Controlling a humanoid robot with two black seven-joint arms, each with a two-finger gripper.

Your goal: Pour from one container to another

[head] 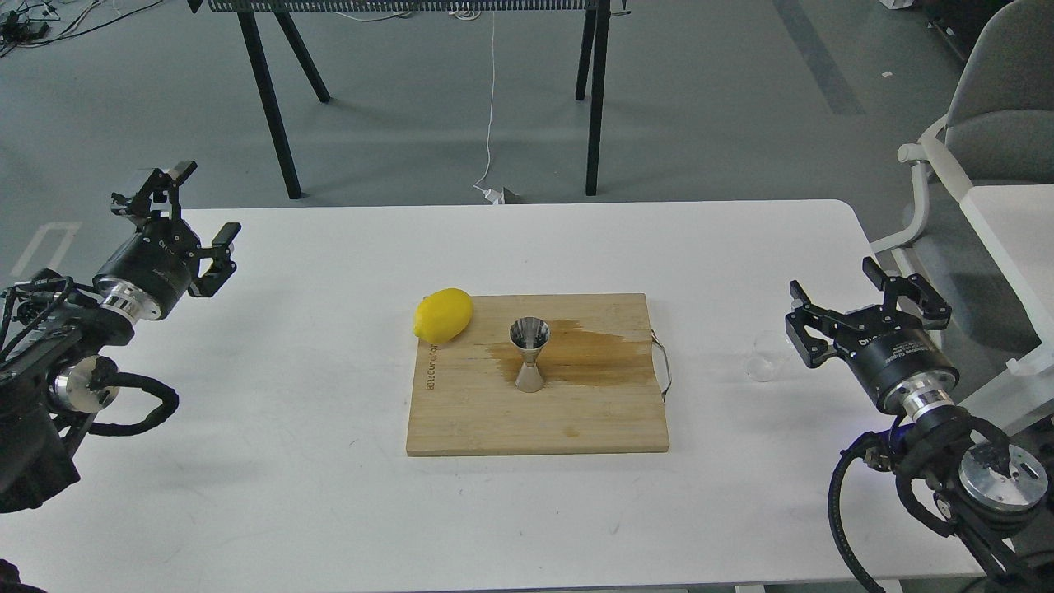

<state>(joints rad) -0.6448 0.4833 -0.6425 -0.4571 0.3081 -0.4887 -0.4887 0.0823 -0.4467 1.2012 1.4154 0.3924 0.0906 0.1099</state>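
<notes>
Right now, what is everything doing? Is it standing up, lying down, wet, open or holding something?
Jigger: standing upright on the board, mouth up.
Glass cup: upright on the table, looks empty, just left of the right gripper.
Lemon: whole, lying on the board's far left corner.
Cutting board: flat, with a dark wet stain behind the jigger.
Left gripper: open, holding nothing.
Right gripper: open, holding nothing.
</notes>
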